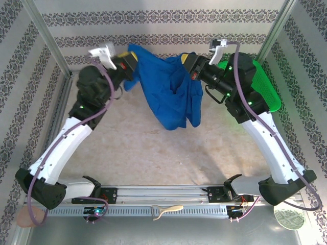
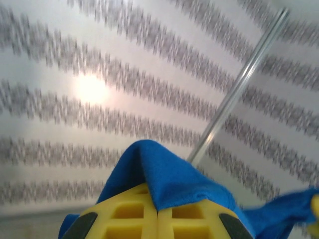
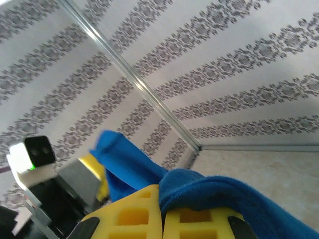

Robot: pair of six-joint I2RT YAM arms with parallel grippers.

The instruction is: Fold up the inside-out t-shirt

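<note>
The left gripper (image 1: pixel 131 62) and right gripper (image 1: pixel 187 62) are each clamped on the t-shirt (image 1: pixel 171 94), held up between them. It hangs bunched above the table (image 1: pixel 153 153).

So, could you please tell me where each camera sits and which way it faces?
Top external: above and behind the robot, looking down at the table; both arms show, left gripper and right gripper holding the t-shirt.
Left wrist: on the left arm, aimed at the wall; its fingers pinch the t-shirt.
Right wrist: on the right arm, aimed at the corner; its fingers pinch the t-shirt.
Shared: right wrist and top views both catch the left gripper and t-shirt.
</note>
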